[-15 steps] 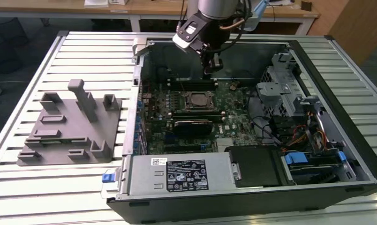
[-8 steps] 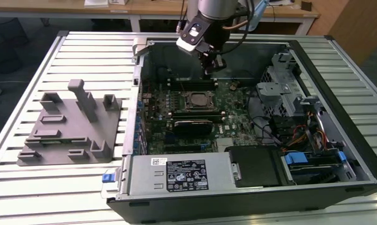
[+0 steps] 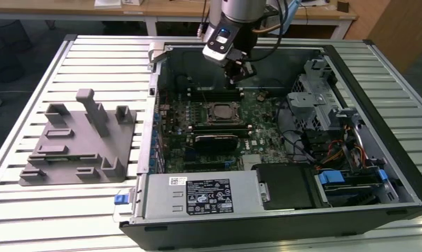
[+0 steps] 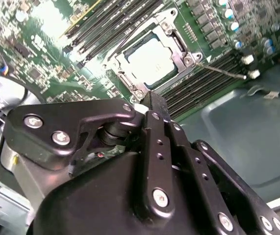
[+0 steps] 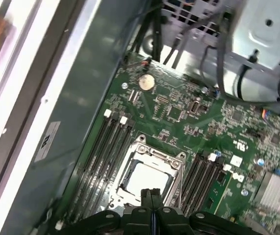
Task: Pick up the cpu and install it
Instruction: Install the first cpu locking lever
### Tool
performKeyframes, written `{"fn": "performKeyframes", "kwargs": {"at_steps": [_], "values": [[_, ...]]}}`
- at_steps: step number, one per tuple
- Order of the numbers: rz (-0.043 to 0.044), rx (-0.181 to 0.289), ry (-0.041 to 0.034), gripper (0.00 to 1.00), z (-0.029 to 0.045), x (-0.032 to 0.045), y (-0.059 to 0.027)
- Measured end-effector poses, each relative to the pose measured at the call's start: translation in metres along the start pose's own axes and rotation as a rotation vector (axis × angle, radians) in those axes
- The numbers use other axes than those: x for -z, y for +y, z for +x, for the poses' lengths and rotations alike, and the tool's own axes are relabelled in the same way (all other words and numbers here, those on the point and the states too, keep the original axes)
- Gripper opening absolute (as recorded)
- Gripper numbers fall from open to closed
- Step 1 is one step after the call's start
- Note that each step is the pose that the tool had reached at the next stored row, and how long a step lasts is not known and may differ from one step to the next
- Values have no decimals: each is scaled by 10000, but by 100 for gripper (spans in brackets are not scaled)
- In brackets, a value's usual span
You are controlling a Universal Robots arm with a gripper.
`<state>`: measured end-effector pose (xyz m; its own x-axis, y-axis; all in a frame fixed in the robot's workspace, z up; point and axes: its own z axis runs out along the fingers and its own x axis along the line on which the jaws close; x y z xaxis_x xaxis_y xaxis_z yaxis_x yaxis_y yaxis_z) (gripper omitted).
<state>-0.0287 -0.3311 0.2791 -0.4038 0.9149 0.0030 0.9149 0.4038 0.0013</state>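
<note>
The cpu [image 3: 220, 111] lies flat in the metal-framed socket [image 3: 220, 119] in the middle of the green motherboard, its pale silver top facing up. It shows in both wrist views, cpu [image 4: 152, 61] and cpu [image 5: 147, 178], inside the open socket frame. My gripper [image 3: 238, 77] hangs inside the computer case, above the board and a little toward the case's back wall from the socket. In the first wrist view the gripper [image 5: 152, 196] has its two black fingers pressed together with nothing between them; it is apart from the chip.
The open computer case [image 3: 379, 68] lies on a slatted metal table. Memory slots [image 3: 214, 94] flank the socket. A drive cage [image 3: 319, 100] and cables stand at the exterior view's right, a power supply [image 3: 197, 194] at the front. A grey plastic fixture [image 3: 78, 142] sits left of the case.
</note>
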Motion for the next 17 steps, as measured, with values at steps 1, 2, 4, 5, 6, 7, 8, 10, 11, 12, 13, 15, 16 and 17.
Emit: {"fn": "performKeyframes", "kwargs": {"at_steps": [1, 2, 4, 5, 6, 7, 8, 10, 11, 12, 13, 15, 16, 17], "values": [[0, 179, 0, 11, 0, -1, 0], [0, 359, 0, 11, 0, -3, 0], [2, 734, 1, 11, 0, -5, 0], [2, 916, 2, 11, 0, -6, 0], [3, 1095, 2, 11, 0, -7, 0], [4, 1275, 2, 11, 0, -8, 0], [4, 1454, 2, 11, 0, -10, 0], [5, 1831, 3, 11, 0, -12, 0], [5, 2010, 3, 11, 0, -13, 0], [6, 2191, 3, 11, 0, -14, 0], [7, 2370, 3, 11, 0, -15, 0], [7, 2730, 4, 11, 0, -17, 0], [9, 2909, 4, 11, 0, -18, 0], [9, 3090, 4, 11, 0, -19, 0]]}}
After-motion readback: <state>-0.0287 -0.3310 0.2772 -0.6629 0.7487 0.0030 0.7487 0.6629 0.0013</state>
